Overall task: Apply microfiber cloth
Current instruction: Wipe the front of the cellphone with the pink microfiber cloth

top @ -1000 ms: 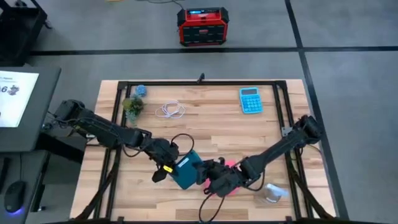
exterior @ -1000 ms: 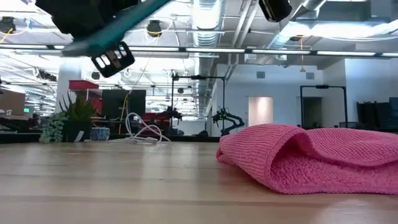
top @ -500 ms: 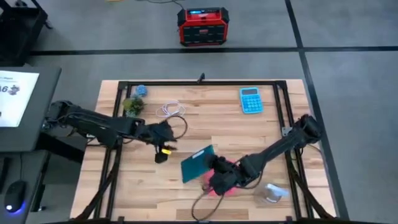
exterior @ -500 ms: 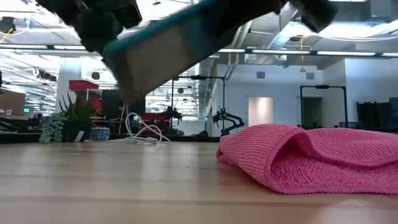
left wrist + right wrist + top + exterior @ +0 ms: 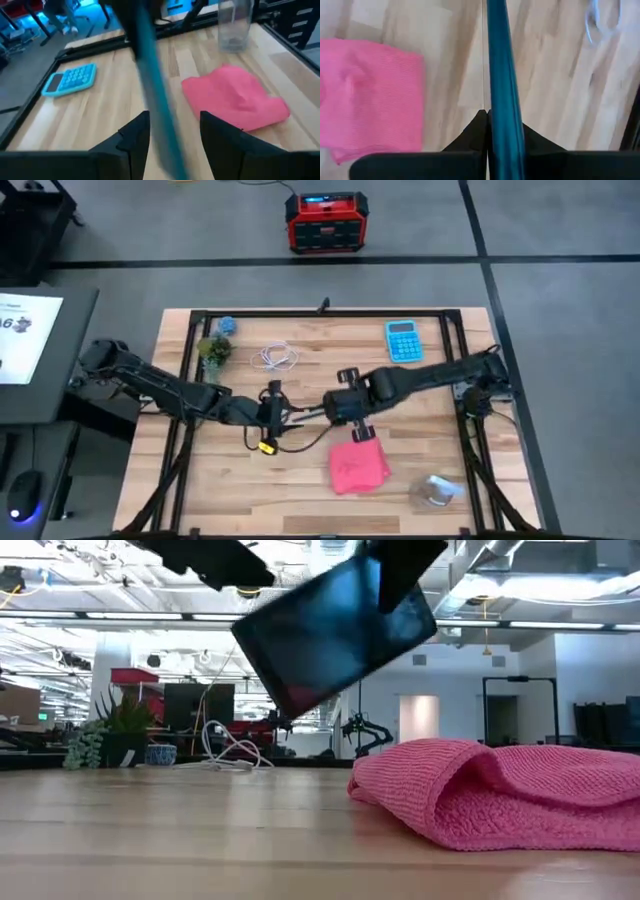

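Note:
The pink microfiber cloth point(image 5: 358, 468) lies rumpled on the wooden table near its front edge, and no gripper touches it; it also shows in the low view point(image 5: 500, 795). A dark phone in a teal case point(image 5: 335, 635) hangs tilted above the table's middle. My right gripper point(image 5: 338, 408) is shut on it. My left gripper point(image 5: 175, 137) is open. Its fingers stand on either side of the phone's teal edge point(image 5: 152, 95), at the phone's left end point(image 5: 292, 415). My right gripper pinches the phone between its two fingers, and the case's teal rim point(image 5: 504, 100) runs straight out between them. It holds the phone's upper right end point(image 5: 385, 585), coming roughly level from the table's right. The phone is lifted clear and slopes down toward the left.
A blue calculator point(image 5: 402, 340) lies at the far right. A white cable point(image 5: 273, 358) and a small plant point(image 5: 212, 348) sit at the far left. A clear container point(image 5: 435, 490) stands at the near right corner. Black frame rails point(image 5: 455, 380) border the table.
My left gripper now stands open around the phone's left end. My right gripper carried the phone from above the cloth up and toward the table's middle, turning it on edge. The cloth, earlier partly under the arm, lies uncovered and has stayed put.

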`<state>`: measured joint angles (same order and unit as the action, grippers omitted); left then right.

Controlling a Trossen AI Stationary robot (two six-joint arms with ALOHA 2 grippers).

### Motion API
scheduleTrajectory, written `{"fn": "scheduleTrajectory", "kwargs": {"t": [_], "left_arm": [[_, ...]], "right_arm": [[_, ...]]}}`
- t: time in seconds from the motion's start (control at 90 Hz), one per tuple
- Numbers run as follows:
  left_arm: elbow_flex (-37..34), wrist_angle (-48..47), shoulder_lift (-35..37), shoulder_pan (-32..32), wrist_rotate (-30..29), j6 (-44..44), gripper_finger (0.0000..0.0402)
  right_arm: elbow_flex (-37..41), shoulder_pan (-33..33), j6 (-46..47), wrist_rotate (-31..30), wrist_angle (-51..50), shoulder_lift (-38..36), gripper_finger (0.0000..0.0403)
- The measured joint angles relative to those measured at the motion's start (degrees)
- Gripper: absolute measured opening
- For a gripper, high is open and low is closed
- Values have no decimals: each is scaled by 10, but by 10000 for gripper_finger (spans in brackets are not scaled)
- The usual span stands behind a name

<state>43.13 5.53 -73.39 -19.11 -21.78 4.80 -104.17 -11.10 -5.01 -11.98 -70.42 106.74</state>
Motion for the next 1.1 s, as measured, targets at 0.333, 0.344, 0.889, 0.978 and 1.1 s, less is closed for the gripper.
{"fn": "scheduleTrajectory", "kwargs": {"t": [0.333,0.344,0.889,0.978,1.1], "left_arm": [[0,58,-71,13,-44,-21,143],[0,60,-72,13,-44,-23,142],[20,-6,-96,13,-18,-177,6],[-24,18,-76,1,-19,-214,4],[-107,139,-33,-22,-47,-251,3]], "right_arm": [[2,3,-3,3,7,4,20],[2,3,-4,3,7,4,20],[2,-13,-32,3,21,4,83],[8,-10,-17,3,-11,-3,119],[59,7,-6,28,14,-29,161]]}}
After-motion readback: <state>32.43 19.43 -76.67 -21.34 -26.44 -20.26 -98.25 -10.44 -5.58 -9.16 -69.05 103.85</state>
